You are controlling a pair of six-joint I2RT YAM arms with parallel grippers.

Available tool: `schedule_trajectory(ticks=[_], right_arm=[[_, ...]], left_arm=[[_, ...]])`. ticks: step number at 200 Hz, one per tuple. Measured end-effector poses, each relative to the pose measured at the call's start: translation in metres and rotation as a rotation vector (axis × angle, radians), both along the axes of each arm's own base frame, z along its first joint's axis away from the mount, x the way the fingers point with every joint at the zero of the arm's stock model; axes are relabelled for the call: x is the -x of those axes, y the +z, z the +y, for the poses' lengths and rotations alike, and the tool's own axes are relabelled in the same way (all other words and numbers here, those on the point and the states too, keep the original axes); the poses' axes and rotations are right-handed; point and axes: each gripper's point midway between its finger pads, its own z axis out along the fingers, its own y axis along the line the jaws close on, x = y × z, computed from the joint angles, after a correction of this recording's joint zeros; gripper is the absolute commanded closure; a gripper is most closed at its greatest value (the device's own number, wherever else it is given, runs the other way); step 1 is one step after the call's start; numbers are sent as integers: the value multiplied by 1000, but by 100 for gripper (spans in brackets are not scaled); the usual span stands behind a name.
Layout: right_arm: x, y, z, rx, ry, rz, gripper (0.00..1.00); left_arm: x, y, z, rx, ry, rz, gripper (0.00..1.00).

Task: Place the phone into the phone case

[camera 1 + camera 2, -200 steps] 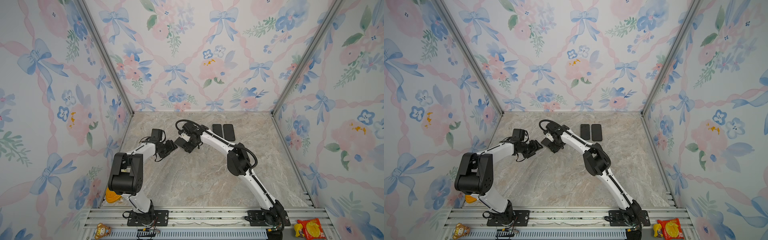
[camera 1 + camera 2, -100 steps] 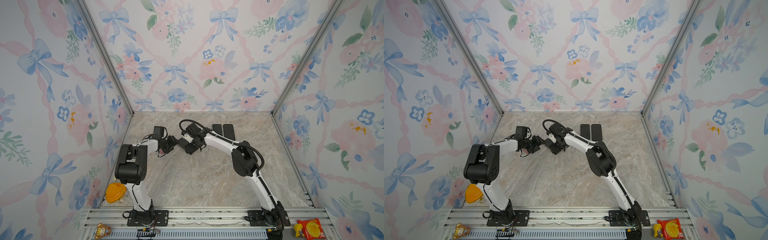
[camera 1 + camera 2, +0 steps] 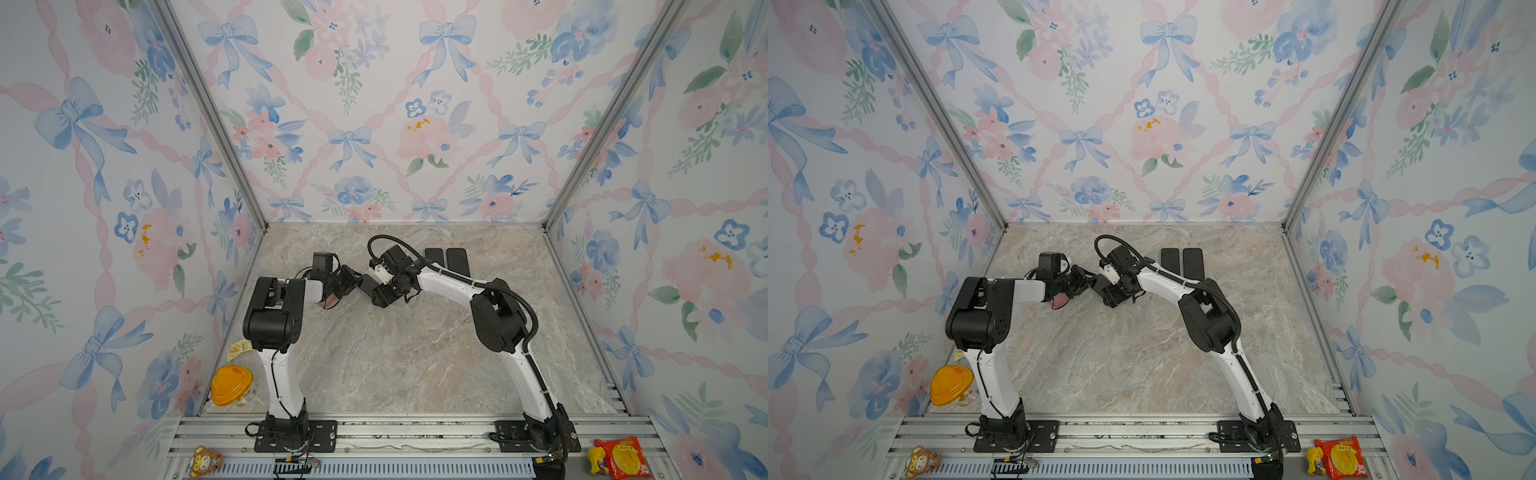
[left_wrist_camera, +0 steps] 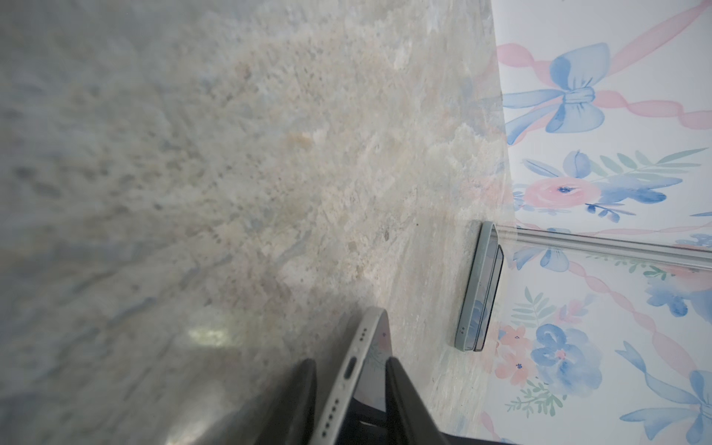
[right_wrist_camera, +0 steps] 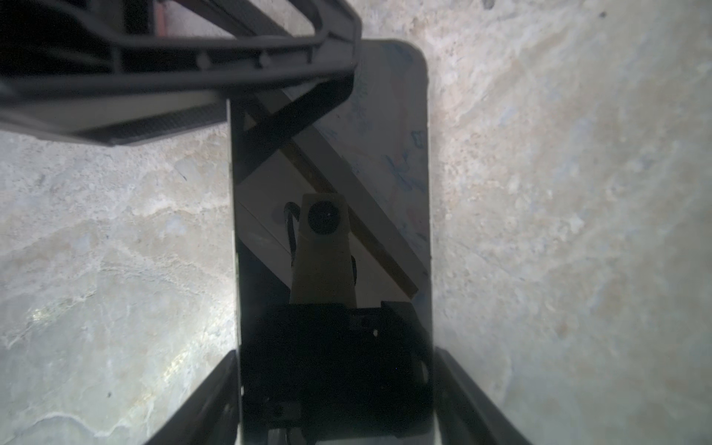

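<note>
HANDOVER | phone [image 5: 331, 192] is clamped across its width by wide-spread right claw [image 5: 335, 356], off the surface [image 5: 539, 231] | long axis points straight ahead to left claw [image 4: 348, 362] | narrow-set fingers [image 4: 400, 389] flank port end; grip cannot be confirmed

phone [image 5: 331, 231]: dark glossy screen, silver edge, held aloft
</note>
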Motion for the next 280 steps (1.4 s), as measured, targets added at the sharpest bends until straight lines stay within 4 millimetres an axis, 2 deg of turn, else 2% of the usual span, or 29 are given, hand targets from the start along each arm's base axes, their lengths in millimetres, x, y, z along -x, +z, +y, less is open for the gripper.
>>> schedule_trajectory(ticks=[33, 114, 147, 201, 244, 264, 280], right_arm=[[0, 1, -1, -17, -5, 8, 43], [1, 1, -1, -21, 6, 7, 38], [1, 1, -2, -17, 7, 5, 31], [3, 2, -8, 8, 9, 10, 13], [5, 3, -19, 52, -3, 12, 11], [10, 11, -27, 38, -46, 23, 11], [18, 29, -39, -8, -127, 30, 11]], left_arm=[[-5, -1, -4, 23, -7, -48, 75], [-2, -2, -10, 52, -26, -101, 81], [-1, -3, -10, 58, -31, -115, 83], [5, -3, -14, 94, -40, -104, 88], [5, 1, -18, 128, -44, -103, 90], [4, 5, -20, 146, -44, -109, 91], [6, 6, -21, 160, -42, -111, 91]])
